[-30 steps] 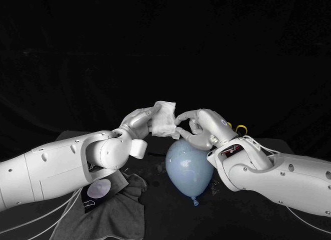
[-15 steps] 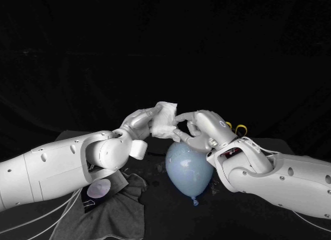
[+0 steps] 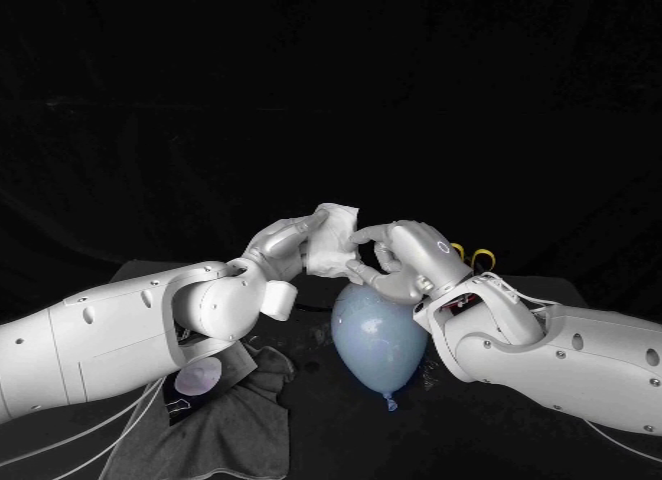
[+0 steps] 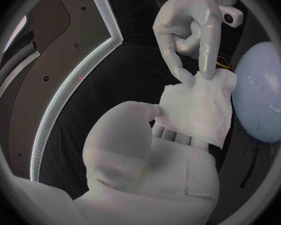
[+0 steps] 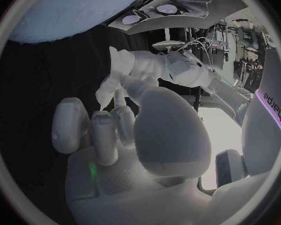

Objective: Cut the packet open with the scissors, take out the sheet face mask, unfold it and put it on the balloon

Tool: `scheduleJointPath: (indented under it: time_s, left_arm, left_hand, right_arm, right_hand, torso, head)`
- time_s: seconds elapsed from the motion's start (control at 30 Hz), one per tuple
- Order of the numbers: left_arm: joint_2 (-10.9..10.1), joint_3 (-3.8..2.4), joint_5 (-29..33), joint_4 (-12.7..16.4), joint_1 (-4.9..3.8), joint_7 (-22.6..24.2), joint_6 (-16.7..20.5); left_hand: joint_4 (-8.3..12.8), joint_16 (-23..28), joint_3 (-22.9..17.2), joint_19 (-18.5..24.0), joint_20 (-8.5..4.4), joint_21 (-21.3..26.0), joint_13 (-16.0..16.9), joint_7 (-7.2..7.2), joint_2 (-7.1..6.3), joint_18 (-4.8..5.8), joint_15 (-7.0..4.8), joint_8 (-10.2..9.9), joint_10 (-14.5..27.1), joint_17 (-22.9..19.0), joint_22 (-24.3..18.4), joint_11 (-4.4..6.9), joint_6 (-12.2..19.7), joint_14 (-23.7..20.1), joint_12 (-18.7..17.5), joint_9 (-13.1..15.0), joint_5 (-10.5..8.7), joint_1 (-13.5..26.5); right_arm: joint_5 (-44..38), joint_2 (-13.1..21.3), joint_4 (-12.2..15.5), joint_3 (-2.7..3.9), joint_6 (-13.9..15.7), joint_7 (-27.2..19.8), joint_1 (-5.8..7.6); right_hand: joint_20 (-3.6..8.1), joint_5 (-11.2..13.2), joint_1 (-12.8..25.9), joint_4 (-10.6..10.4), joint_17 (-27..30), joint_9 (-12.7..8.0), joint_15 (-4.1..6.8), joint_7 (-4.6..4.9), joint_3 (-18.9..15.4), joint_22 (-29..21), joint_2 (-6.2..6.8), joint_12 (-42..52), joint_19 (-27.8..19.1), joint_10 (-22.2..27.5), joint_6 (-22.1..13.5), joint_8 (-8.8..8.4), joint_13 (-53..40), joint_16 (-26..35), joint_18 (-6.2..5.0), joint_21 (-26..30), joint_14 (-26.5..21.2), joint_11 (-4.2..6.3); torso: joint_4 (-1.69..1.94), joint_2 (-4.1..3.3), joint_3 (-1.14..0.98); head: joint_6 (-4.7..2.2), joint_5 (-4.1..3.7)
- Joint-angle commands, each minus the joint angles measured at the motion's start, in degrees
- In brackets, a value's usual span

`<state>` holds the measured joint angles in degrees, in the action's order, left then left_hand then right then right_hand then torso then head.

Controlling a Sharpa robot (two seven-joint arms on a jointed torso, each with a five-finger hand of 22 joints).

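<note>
Left hand [image 3: 281,248], raised above the balloon [image 3: 377,340], grips the folded white mask [image 3: 328,240] between thumb and fingers. Facing it, the right hand [image 3: 399,258] curls in and pinches the mask's right edge with its fingertips [image 4: 206,65]. The balloon lies on the black table [image 3: 569,292] beside a crumpled dark cloth [image 3: 238,420]

white mask [image 3: 328,242], pale blue balloon [image 3: 377,342]

Brand word "sharpa", turned sideways, on white casing [image 5: 270,107] in right wrist view
</note>
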<state>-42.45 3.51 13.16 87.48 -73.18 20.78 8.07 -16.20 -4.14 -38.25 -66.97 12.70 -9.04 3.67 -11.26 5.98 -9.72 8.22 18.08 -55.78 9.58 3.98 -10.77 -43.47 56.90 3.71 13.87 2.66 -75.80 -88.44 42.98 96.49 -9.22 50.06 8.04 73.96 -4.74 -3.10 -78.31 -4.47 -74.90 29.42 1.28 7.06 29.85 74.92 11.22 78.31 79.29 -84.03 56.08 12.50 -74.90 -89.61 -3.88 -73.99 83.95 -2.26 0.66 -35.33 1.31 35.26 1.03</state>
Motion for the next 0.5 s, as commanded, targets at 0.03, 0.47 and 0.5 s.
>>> scheduleJointPath:
  time_s: [0.03, 0.47, 0.5]
  left_arm:
    - [0.1, -0.1, 0.7, 0.3, -0.1, 0.5, -1.5]
    - [0.0, -0.1, 1.9, 0.5, -0.1, 0.5, -1.9]
    - [0.0, -0.1, 1.9, 0.5, -0.1, 0.5, -2.0]
  left_hand:
    - [0.1, 0.0, 0.4, -0.5, -0.02, -0.3, 0.0, -2.23, 0.54, -0.95, -0.16, 0.4, 0.5, -0.1, 0.0, -0.06, 0.6, -0.4, -0.1, 0.1, 0.13, -0.2]
    - [0.2, 0.0, 0.4, -1.0, -0.12, -0.4, -0.1, -2.36, 0.63, -0.94, -0.2, 0.5, 0.7, 0.0, -0.1, -0.12, 0.7, -0.3, -0.2, 0.1, 0.13, -0.4]
    - [0.2, 0.0, 0.4, -1.0, -0.12, -0.4, -0.1, -2.36, 0.63, -0.94, -0.2, 0.5, 0.7, 0.0, -0.1, -0.12, 0.7, -0.3, -0.2, 0.1, 0.13, -0.4]
  right_arm:
    - [-1.3, -0.1, -0.1, 0.02, -2.1, 1.2, -0.04]
    - [-1.4, 0.0, -0.4, 0.02, -2.4, 2.1, -0.06]
    - [-1.4, 0.0, -0.4, 0.02, -2.2, 2.2, -0.06]
  right_hand:
    - [-0.36, 0.2, 0.7, 0.1, -15.1, -0.1, -0.28, 0.39, -0.3, 2.8, -0.01, -0.1, 0.1, -0.3, 0.3, -0.21, -8.8, -0.4, -0.24, 0.0, 6.0, -0.48]
    - [-0.23, 0.2, 0.6, 0.1, -15.1, -0.2, 0.04, -0.18, 0.3, 3.2, -1.48, 0.4, 0.4, -0.5, 1.8, 0.16, -9.0, -0.4, -0.18, -0.3, 6.0, -0.02]
    - [-0.18, 0.2, 0.5, 0.1, -15.1, -0.2, 0.11, -0.27, 0.5, 3.3, -1.89, 0.5, 0.5, -0.6, 2.0, 0.24, -9.0, -0.4, -0.16, -0.4, 6.0, 0.06]
  torso:
    - [-0.02, 0.04, -0.01]
    - [-0.04, -0.01, -0.04]
    - [-0.01, 0.0, -0.03]
  head:
    - [0.0, 0.02]
    - [0.06, 0.0]
    - [0.07, -0.01]
